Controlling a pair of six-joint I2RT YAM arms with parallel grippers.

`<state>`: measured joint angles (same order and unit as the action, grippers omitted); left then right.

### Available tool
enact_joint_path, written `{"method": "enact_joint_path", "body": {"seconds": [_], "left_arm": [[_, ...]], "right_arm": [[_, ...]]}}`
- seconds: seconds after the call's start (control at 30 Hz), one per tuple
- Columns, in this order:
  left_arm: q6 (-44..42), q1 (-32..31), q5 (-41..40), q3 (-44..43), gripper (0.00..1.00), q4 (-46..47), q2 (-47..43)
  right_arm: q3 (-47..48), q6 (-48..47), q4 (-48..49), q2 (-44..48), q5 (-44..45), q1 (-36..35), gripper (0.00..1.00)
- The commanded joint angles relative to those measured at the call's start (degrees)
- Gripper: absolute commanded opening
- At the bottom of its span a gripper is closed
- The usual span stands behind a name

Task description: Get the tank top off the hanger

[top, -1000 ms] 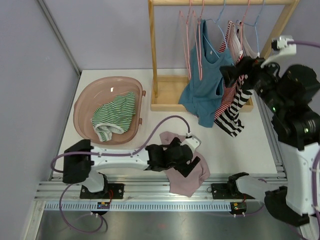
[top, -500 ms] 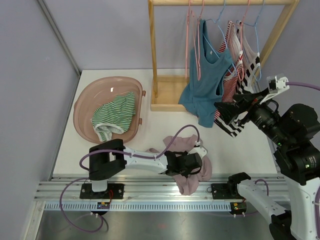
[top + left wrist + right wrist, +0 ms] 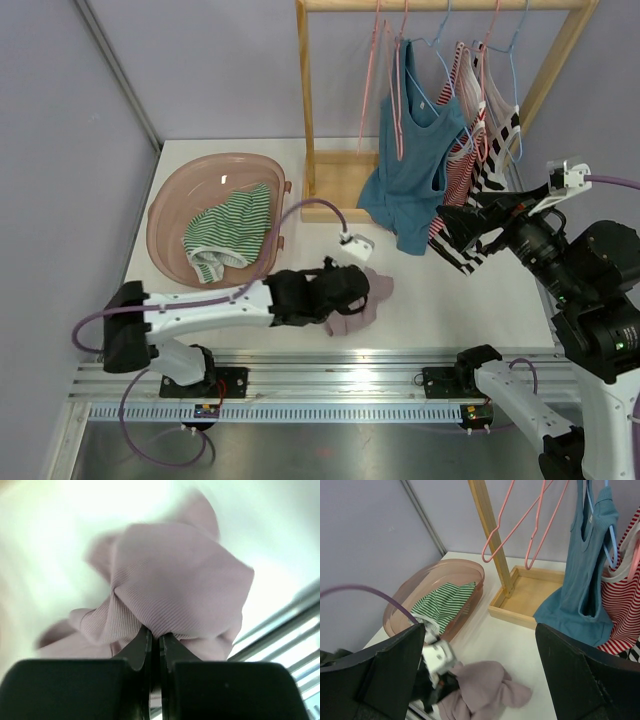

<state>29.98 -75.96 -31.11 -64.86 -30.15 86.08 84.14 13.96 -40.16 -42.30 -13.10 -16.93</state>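
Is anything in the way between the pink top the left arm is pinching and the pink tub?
Nothing visible blocks it. The left end effector is shut on the pink top, and bare table lies between it and the pink tub. Only the arm's own purple cable loops above.

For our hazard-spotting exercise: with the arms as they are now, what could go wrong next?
The left gripper pinches only a small fold of the mauve garment, which might slip free. The open right gripper sits close to the crowded blue tank top and striped tops; it could snag the wrong one. The left arm's purple cable loops beside the basin and might catch.
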Motion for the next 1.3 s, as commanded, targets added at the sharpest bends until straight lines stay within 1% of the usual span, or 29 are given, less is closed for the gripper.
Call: {"method": "enact_joint_path", "body": {"seconds": [0.0, 0.13, 0.17, 0.2, 0.33, 0.37, 0.43, 0.47, 0.53, 0.57, 0.6, 0.63, 0.67, 0.7, 0.73, 0.8, 0.83, 0.87, 0.9, 0.97, 1.0, 1.07, 1.1, 1.17, 1.2, 1.27], "left_arm": [[0.6, 4.5, -10.6, -4.5, 0.0, -6.0, -9.9], [-1.8, 10.6, -11.3, -8.3, 0.0, -9.8, -16.0], [-2.5, 13.1, -11.3, -9.2, 0.0, -10.4, -17.3], [-3.3, 14.4, -10.8, -10.3, 0.0, -11.7, -19.4], [-5.5, 21.7, -8.3, -16.8, 0.0, -13.9, -23.6], [-6.1, 25.7, -7.7, -17.8, 0.0, -14.3, -23.8], [-7.6, 30.2, -4.5, -19.6, 0.0, -15.6, -23.8], [-8.2, 35.2, -3.3, -20.7, 0.0, -15.9, -23.3], [-9.4, 40.8, 1.6, -21.5, 0.0, -16.5, -22.5], [-9.7, 46.6, 3.8, -22.2, 0.0, -16.7, -21.1], [-10.3, 49.3, 7.9, -22.4, 0.0, -16.7, -20.3], [-10.6, 51.6, 9.3, -22.5, 0.0, -16.7, -19.6], [-10.9, 55.4, 10.5, -22.6, 0.0, -16.6, -18.0], [-10.9, 57.1, 12.8, -22.9, 0.0, -16.9, -17.1], [-11.0, 59.6, 13.9, -22.9, 0.12, -17.0, -16.3], [-10.8, 61.0, 15.0, -22.6, 0.42, -17.7, -14.4], [-10.6, 61.5, 15.2, -22.5, 0.79, -17.9, -13.9], [-10.4, 62.2, 16.2, -22.3, 0.91, -18.1, -13.7], [-10.0, 62.3, 16.6, -22.2, 0.99, -18.3, -13.5], [-9.9, 62.3, 17.7, -21.5, 0.99, -18.4, -14.0], [-9.7, 62.3, 18.5, -21.0, 0.99, -18.2, -15.2], [-9.9, 62.3, 19.6, -19.4, 0.99, -18.0, -16.9], [-10.5, 62.3, 21.3, -18.6, 0.99, -17.5, -19.3], [-10.9, 62.2, 23.5, -15.9, 0.99, -16.8, -21.8], [-11.4, 62.1, 26.2, -15.0, 0.99, -16.1, -23.1], [-12.0, 61.8, 28.2, -11.4, 0.99, -15.2, -27.4]], "right_arm": [[0.7, 0.5, 0.8, 0.3, 3.2, -0.1, 0.99], [1.1, 0.5, 0.2, 0.1, 6.8, -0.2, 0.99], [1.1, 0.9, 0.2, 0.1, 8.0, -0.1, 0.99], [1.0, 1.1, 0.3, 0.1, 9.9, -0.1, 1.0], [0.4, 1.3, 0.4, -0.8, 12.6, -0.1, 1.0], [0.2, 1.5, 0.5, -1.0, 12.7, -0.2, 0.99], [-0.3, 1.8, 0.5, -1.8, 12.8, -0.1, 0.99], [-0.6, 2.0, 0.9, -2.2, 14.1, -0.1, 0.99], [-1.0, 2.2, 1.0, -3.0, 14.4, -0.2, 1.0], [-1.2, 2.4, 1.5, -3.3, 14.5, -0.1, 1.0], [-1.3, 2.5, 1.7, -3.9, 14.8, -0.1, 0.99], [-1.3, 2.6, 1.9, -4.3, 14.8, -0.1, 0.99], [-1.2, 2.4, 2.3, -4.7, 14.9, -0.2, 0.99], [-1.0, 2.3, 2.3, -5.8, 15.0, -0.1, 0.99], [-0.3, 2.2, 2.3, -6.6, 15.1, -0.1, 0.99], [0.8, 1.6, 2.0, -8.9, 15.6, -0.1, 0.99], [2.4, 1.3, 1.8, -10.0, 15.9, -0.1, 0.99], [3.5, 0.3, 1.1, -11.1, 16.4, -0.1, 0.99], [4.8, -0.2, 0.5, -13.9, 17.4, -0.1, 0.99], [9.5, -2.1, -1.7, -17.4, 18.5, -0.1, 1.0], [11.0, -2.7, -2.5, -21.0, 19.4, -0.2, 0.99], [16.6, -4.1, -4.6, -24.7, 19.3, -0.1, 0.99], [20.1, -4.4, -5.1, -28.2, 19.8, -0.1, 1.0], [23.3, -5.4, -5.5, -31.2, 20.6, -0.1, 0.99], [25.1, -6.0, -5.6, -34.4, 21.8, -0.1, 0.98], [31.4, -7.4, -7.3, -37.7, 22.9, 0.1, 0.96]]}}
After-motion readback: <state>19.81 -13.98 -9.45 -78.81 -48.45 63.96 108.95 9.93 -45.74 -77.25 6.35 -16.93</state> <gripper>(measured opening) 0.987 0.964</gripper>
